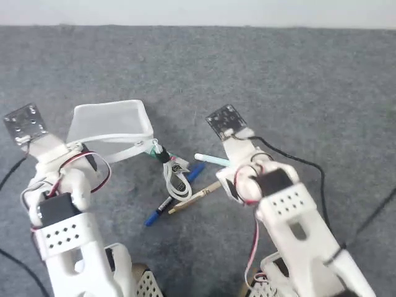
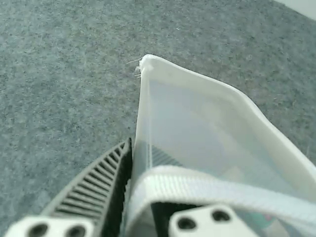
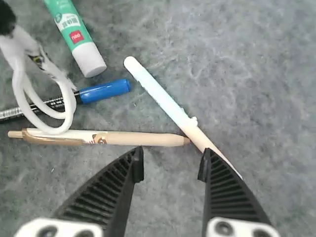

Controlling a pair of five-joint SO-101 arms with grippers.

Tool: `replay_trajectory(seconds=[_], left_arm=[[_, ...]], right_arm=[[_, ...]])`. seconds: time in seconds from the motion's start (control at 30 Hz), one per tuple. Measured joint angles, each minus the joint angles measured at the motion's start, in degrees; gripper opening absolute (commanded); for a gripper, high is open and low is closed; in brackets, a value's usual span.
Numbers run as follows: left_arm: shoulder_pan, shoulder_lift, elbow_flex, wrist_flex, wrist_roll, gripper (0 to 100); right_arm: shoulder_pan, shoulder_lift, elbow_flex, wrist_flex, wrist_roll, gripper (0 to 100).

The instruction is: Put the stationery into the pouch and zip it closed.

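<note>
Right gripper [image 3: 172, 155] hangs spread open over grey carpet [image 3: 256, 59], grasping nothing. The tip of a beige pen [image 3: 98, 138] lies just ahead of the gap between its fingers, and a pale white pen [image 3: 163, 101] runs slantwise under one finger; the two pens touch or nearly touch there. Farther out from the fingers lie a blue-capped pen [image 3: 103, 91], a green glue stick [image 3: 74, 29] and a white cord loop [image 3: 22, 94] draped across the beige pen. Left gripper [image 2: 143, 150] is clamped on the rim of the white mesh pouch [image 2: 197, 123], and no stationery can be made out inside it. The likely trouble is a closing pinch that catches both pens or flicks one away, and the cord may drag along with the beige pen. Held by one edge, the pouch mouth could also sag shut. The glue stick carries white lettering and a red patch, the beige pen a small brown motif — wording not quoted.
</note>
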Motion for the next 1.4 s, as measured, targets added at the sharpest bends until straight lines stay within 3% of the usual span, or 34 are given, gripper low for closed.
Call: replay_trajectory(seconds=[0.2,0.4,0.67,1.1,1.4], left_arm=[[0.00,0.00,0.00,0.00,0.00,1],[0.00,0.00,0.00,0.00,0.00,1],[0.00,0.00,0.00,0.00,0.00,1],[0.00,0.00,0.00,0.00,0.00,1],[0.00,0.00,0.00,0.00,0.00,1]], right_arm=[[-1.58,12.04,-8.79,0.00,0.09,17.7],[-6.59,25.93,-19.08,0.00,5.63,17.7],[-6.86,43.96,-30.77,-0.09,12.66,17.5],[-3.87,52.66,-35.25,-1.05,13.54,17.2],[-1.58,58.02,-39.21,0.26,16.70,1.0]])
